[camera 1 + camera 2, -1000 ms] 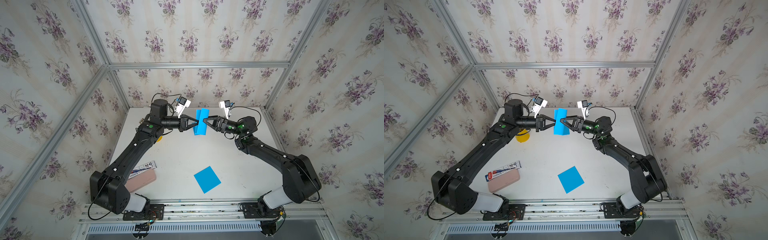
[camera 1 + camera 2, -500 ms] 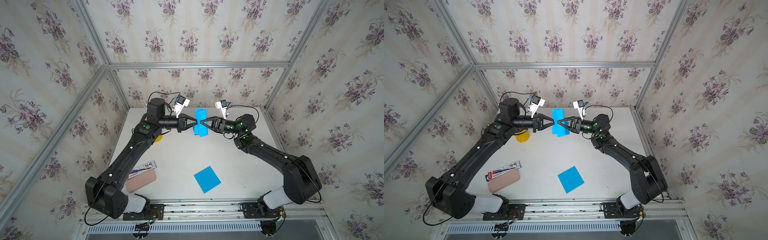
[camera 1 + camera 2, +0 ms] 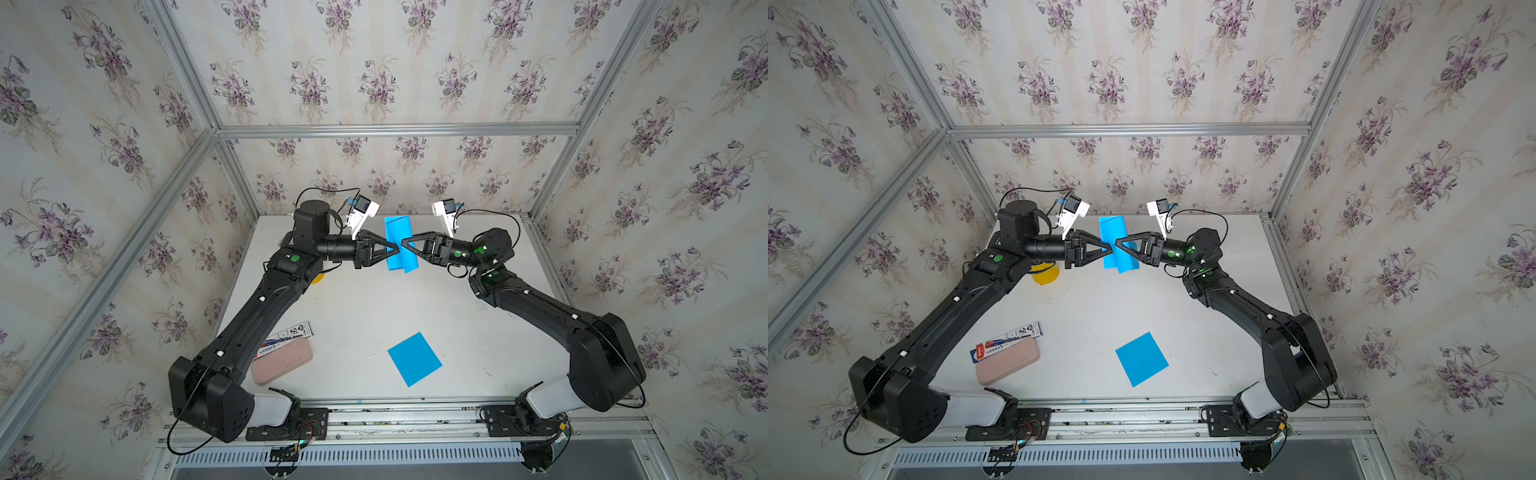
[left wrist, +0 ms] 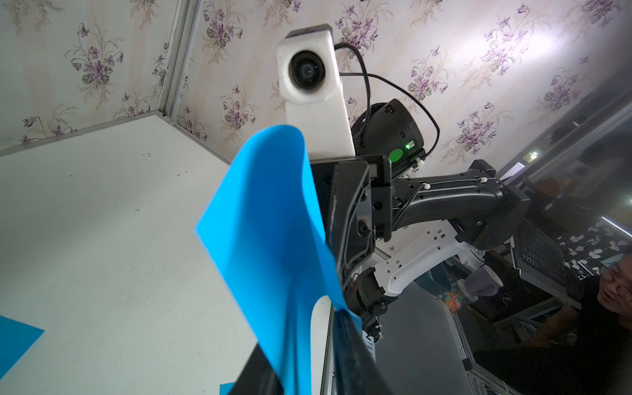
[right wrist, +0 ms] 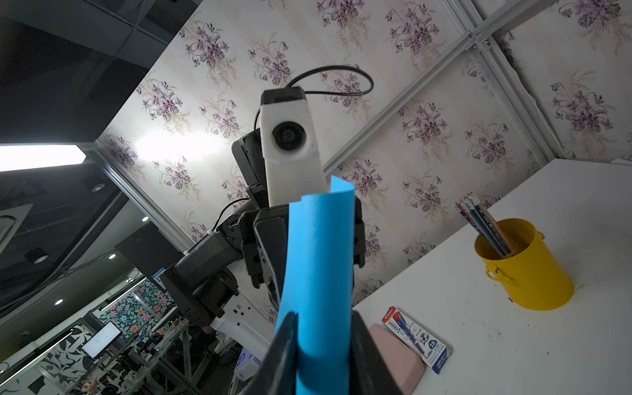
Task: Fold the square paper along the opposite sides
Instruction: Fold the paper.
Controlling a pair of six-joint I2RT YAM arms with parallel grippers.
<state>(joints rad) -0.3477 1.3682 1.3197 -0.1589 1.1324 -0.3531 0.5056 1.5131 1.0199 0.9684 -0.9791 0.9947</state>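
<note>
I see the yellow metal bucket point(image 5: 523, 270) standing on the white table point(image 3: 365, 307), with a bunch of pencils point(image 5: 485, 222) upright in it. The curled blue square paper point(image 3: 400, 228) hangs in the air over the table's far side, between my two grippers, which meet almost tip to tip. The right gripper point(image 3: 405, 242) clamps the curl. The left gripper point(image 3: 394, 249) has its jaws parted around one edge. A second ago the left jaws were pinched together; the sheet has kept its place.
</note>
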